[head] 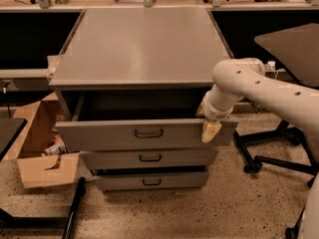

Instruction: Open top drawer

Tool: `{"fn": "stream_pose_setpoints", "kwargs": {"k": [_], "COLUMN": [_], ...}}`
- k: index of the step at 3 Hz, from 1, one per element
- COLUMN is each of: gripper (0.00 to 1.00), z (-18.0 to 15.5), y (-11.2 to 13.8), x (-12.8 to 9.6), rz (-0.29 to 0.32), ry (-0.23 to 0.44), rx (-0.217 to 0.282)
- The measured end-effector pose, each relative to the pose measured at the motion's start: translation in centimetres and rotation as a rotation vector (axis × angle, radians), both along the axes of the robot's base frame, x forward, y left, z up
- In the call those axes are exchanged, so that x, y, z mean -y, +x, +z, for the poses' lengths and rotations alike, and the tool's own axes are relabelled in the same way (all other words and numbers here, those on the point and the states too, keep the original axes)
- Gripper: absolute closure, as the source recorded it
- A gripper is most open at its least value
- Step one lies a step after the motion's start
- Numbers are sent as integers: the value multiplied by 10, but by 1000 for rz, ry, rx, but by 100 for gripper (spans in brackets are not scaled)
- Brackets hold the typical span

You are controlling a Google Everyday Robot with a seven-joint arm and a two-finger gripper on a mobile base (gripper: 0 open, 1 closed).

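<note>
Top drawer (99, 134) is seen pulled partway out of the grey metal cabinet (139, 54), with its dark interior exposed and its front proud of the middle drawer (114, 159). Wire pull (148, 133) at centre is not touched. Gripper (211, 131) is placed at the front's upper edge, near the right end. Whether it is clamped or released cannot be told. Cardboard box (37, 171) is set at left.

Floor (209, 208): pale, speckled
Cabinet (142, 49): grey metal, centre
Cardboard box (35, 143): open, left of the cabinet
Chair base (266, 161): dark, right
Bench (99, 4): cluttered, behind
Gripper (211, 131): at the cabinet's right front
</note>
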State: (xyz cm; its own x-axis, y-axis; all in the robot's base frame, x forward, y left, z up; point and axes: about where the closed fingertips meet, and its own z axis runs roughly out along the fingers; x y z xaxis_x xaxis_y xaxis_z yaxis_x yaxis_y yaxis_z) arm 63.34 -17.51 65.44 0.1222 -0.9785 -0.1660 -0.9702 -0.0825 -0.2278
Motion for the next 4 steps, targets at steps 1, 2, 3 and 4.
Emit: {"fn": "stream_pose_setpoints", "kwargs": {"k": [1, 2, 3, 4], "gripper": [0, 0, 0, 0], "z": [0, -2, -10, -12], "y": [0, -1, -23, -52], "x": [0, -1, -12, -20], "rz": [0, 6, 59, 105], "ry": [0, 0, -3, -8], "rx": [0, -5, -41, -66]}}
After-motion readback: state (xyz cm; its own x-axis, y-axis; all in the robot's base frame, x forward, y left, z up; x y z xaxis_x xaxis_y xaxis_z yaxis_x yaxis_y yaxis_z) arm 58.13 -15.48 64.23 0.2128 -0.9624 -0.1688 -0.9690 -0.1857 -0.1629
